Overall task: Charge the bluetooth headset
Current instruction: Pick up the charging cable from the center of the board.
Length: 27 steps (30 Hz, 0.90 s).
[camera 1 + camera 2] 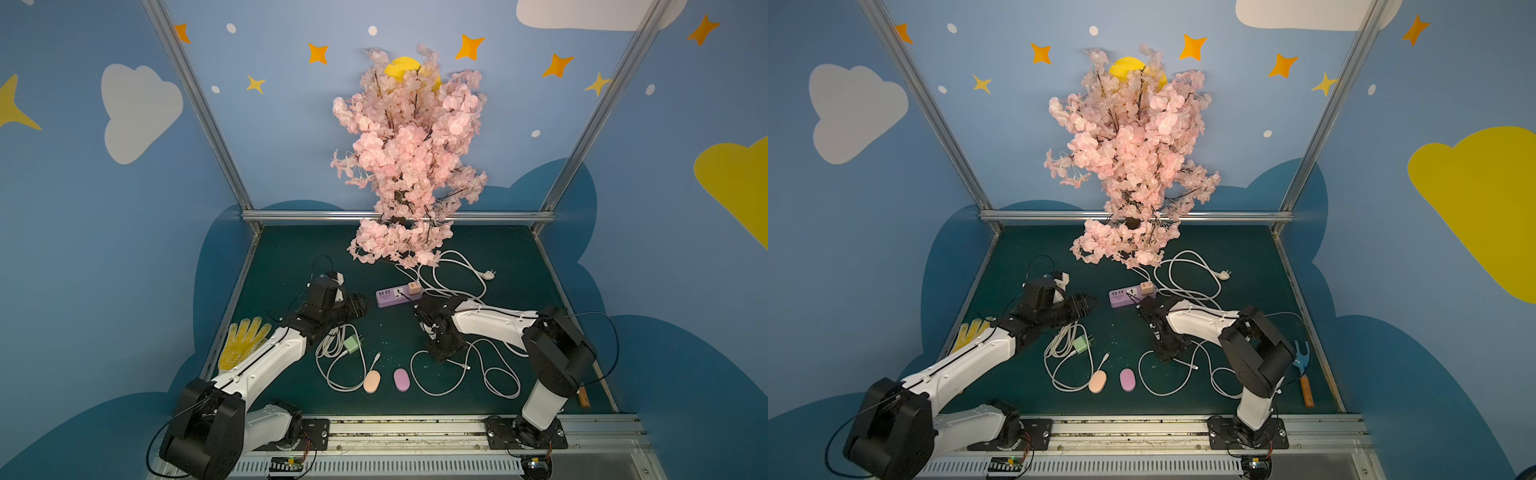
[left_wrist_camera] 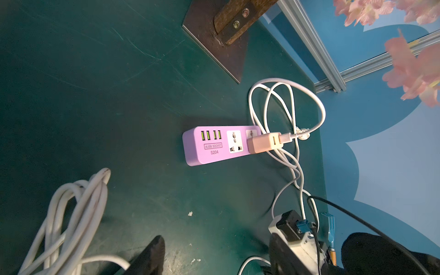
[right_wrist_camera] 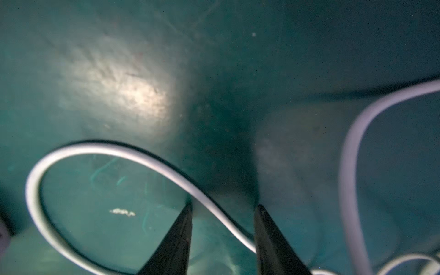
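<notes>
Right claw [image 3: 222, 207] is down at the green tabletop [image 1: 291, 257], tips pointing at the surface. The wrist view shows its two black fingers [image 3: 181, 238] apart with a white cable [image 3: 166, 166] running diagonally through the gap. The gap is wider than the cable, so the claw is released and not pinching. In both top views this claw sits in the middle of the loose white cable loops [image 1: 419, 374], on the near side of the purple power strip [image 1: 395, 297]. Left claw [image 1: 359, 306] hangs above the tabletop left of the strip, spread wide and holding nothing. Its wrist view looks down on the strip [image 2: 214, 147], where a peach charger [image 2: 262, 142] is plugged into the end socket with a white lead in its USB port. The task's things are two oval headset cases lying flat near the front edge, between the arms: the peach case [image 1: 372, 381] and the purple case [image 1: 401, 380], side by side but not touching, and neither has a cable in it. A loose cable plug [image 1: 377, 356] lies just beyond the peach case. A green charger [image 1: 351, 345] lies unplugged beside a coiled cable bundle [image 1: 330, 345] under the left arm. A yellow glove [image 1: 243, 338] lies at the left edge. A blue-headed tool with an orange handle [image 1: 1304, 374] lies at the right edge. A pink blossom tree [image 1: 411, 166] stands at the back.
</notes>
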Available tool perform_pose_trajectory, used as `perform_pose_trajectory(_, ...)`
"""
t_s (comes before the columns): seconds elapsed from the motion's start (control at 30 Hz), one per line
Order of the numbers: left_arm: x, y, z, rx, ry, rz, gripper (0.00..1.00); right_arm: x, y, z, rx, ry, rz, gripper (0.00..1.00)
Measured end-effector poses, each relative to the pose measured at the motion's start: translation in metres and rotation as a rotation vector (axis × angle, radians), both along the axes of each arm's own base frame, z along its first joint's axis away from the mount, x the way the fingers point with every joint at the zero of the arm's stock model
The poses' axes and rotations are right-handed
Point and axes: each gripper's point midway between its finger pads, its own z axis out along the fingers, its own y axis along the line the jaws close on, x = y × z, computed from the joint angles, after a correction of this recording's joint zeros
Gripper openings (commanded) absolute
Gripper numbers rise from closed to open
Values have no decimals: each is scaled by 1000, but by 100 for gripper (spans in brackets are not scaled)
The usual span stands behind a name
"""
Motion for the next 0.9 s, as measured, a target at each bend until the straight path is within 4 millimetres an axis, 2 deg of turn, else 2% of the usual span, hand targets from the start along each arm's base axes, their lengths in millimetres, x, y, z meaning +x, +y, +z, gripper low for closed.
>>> perform_pose_trajectory(0.2,0,2,5,-5,-15,4,70,-4,9,-1,35,15,9,0)
perform_pose_trajectory(0.47,0,2,7,-10,-17,7,69,-5,12,0,54,24,9,0)
perform_pose_trajectory(0.57,-1,2,11,-16,-27,9,68,5,21,6,106,-17,7,0)
perform_pose_trajectory(0.67,-3,3,18,-23,-44,9,67,15,33,30,193,-90,8,0)
perform_pose_trajectory(0.8,-4,3,27,-36,-69,9,66,34,52,88,376,-240,-15,0)
perform_pose_trajectory(0.9,-6,1,33,-55,-78,-1,67,47,58,130,507,-337,-71,0)
